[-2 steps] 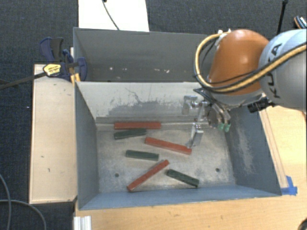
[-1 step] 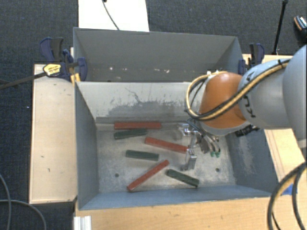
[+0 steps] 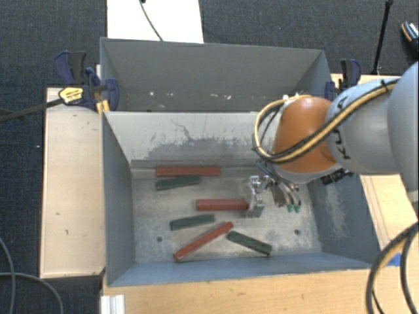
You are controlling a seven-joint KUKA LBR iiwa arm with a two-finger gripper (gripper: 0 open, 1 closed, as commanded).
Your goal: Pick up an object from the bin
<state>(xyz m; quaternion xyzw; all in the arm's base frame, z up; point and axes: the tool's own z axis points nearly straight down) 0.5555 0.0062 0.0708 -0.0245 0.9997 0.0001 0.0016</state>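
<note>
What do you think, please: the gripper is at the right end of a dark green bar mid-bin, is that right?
Not quite: the camera view shows the gripper at the right end of a red-brown bar mid-bin, not a dark green one.

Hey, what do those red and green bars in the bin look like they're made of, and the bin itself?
Red bars: matte, flat-faced and straight-edged, likely painted wood or plastic; I can't tell which. Green bars: same shape with a dull dark finish, probably the same material. Bin: grey sheet metal, with pale scuffs on its back slope and floor.
</note>
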